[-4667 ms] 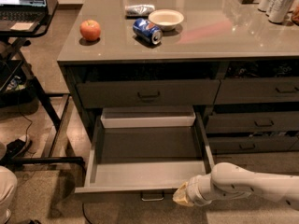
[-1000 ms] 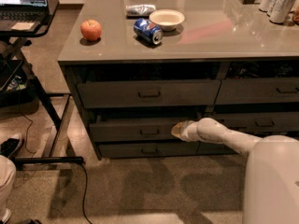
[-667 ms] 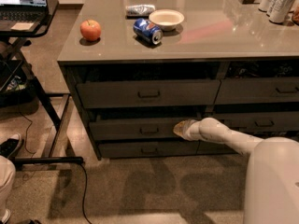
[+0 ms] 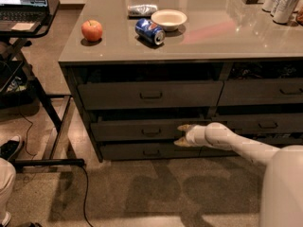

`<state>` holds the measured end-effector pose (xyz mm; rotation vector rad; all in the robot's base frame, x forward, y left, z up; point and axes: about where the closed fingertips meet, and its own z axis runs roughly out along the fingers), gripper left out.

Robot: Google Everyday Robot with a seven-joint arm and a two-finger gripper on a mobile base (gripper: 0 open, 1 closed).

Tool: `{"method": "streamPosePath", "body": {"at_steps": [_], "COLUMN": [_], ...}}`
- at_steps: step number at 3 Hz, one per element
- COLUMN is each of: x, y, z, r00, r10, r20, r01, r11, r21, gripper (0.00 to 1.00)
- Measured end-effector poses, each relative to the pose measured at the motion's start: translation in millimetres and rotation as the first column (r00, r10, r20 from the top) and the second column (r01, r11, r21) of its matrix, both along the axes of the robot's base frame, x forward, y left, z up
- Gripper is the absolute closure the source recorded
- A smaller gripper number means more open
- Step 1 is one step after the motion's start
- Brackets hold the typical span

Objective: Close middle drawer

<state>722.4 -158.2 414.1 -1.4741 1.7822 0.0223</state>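
The middle drawer (image 4: pixel 137 129) is pushed in; its dark grey-brown front sits nearly flush with the drawers above and below, and its small bar handle (image 4: pixel 151 132) shows at the centre. My gripper (image 4: pixel 182 135) is at the right end of that drawer front, just in front of it. Its two tan fingers (image 4: pixel 183 127) are spread apart, one above the other, and hold nothing. My white arm (image 4: pixel 236 145) reaches in from the lower right.
The counter top (image 4: pixel 199 37) carries an apple (image 4: pixel 92 30), a lying blue can (image 4: pixel 149 30), a white bowl (image 4: pixel 168 19) and cans (image 4: pixel 284 4) at the far right. A laptop stand (image 4: pixel 28 27) and cables stand left. A shoe (image 4: pixel 10 148) is on the floor.
The drawer, wide open 4.7 s ago, is now pushed in. Over the last second my gripper has drawn slightly right along the drawer front.
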Motion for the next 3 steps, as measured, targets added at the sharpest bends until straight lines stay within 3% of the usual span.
{"method": "streamPosePath", "body": {"at_steps": [1, 2, 3], "x": [-28.2, -36.3, -20.2], "y": [3.7, 7.5, 15.6], "z": [-0.9, -11.0, -29.4], "r00": [0.9984, 0.9948, 0.9882], "r10": [0.036, 0.068, 0.11], "r20": [-0.044, -0.076, -0.107], "r01": [-0.035, -0.066, -0.103], "r11": [0.999, 0.997, 0.992], "r21": [0.014, 0.036, 0.07], "gripper": [0.0, 0.0, 0.0]}}
